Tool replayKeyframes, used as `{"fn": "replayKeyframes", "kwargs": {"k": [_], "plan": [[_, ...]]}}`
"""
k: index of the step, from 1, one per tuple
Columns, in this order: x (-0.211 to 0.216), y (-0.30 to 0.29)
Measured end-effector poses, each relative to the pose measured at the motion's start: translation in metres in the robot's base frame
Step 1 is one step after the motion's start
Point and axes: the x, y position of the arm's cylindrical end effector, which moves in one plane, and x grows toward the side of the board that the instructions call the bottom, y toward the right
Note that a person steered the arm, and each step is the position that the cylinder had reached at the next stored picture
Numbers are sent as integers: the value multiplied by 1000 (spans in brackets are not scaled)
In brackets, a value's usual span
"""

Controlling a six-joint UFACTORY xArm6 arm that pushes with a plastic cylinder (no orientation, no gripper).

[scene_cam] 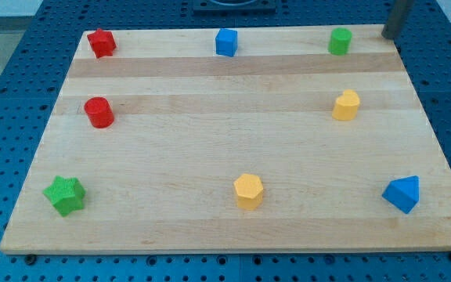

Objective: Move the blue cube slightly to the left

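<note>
The blue cube (226, 42) sits near the top edge of the wooden board (233, 149), about the middle of its width. My rod comes in at the view's top right corner, and my tip (387, 36) rests at the board's top right corner. The tip is far to the right of the blue cube, past the green cylinder (339, 41), and touches no block.
A red star (101, 43) lies at the top left and a red cylinder (99, 112) below it. A green star (64, 195) is at the bottom left. Two yellow blocks sit at the right (346, 105) and bottom middle (249, 190). A blue triangular block (402, 193) is at the bottom right.
</note>
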Motion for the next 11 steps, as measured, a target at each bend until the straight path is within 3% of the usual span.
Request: {"fn": "replayKeyframes", "kwargs": {"k": [1,2,3,5,6,7,8,10,11], "plan": [[-20,-41],[-20,-126],[-7,-207],[39,-299],[39,-317],[28,-287],[8,-293],[11,-376],[12,-377]]}}
